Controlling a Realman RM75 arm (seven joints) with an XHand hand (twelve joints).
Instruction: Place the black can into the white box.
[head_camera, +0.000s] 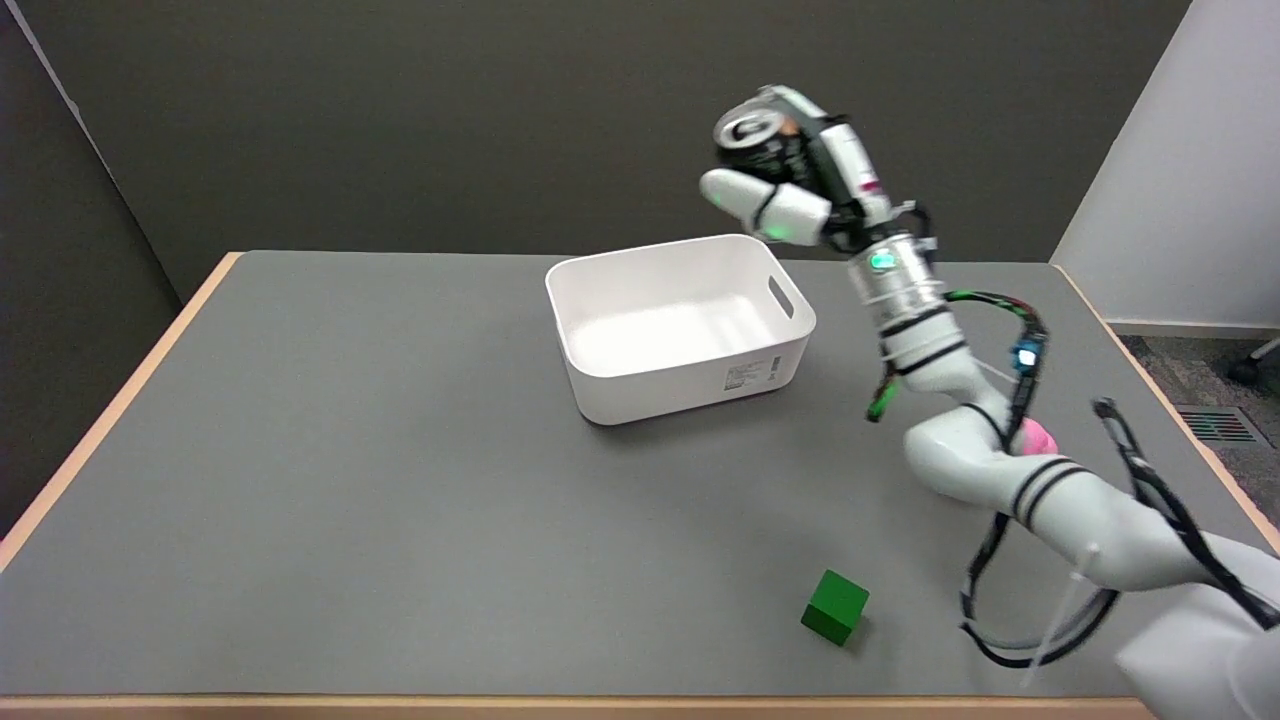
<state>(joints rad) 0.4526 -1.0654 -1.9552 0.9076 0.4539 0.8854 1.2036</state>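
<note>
right hand (800, 185) wrapped round the black can (757, 137), fingers closed on it, can tilted, top facing camera, held in the air. white box (680, 325) sits on the grey table (350, 480) just below and left of the hand. pink ball (1040, 436) mostly hidden behind the forearm, lower right. green cube (835, 606) well below the hand, near table's front edge.

Black can (757, 140) with a silver top; white box (680, 325) bearing a small printed label; green cube (835, 606); grey counter (350, 480) edged in pale wood — the hand (790, 180) black and white.
</note>
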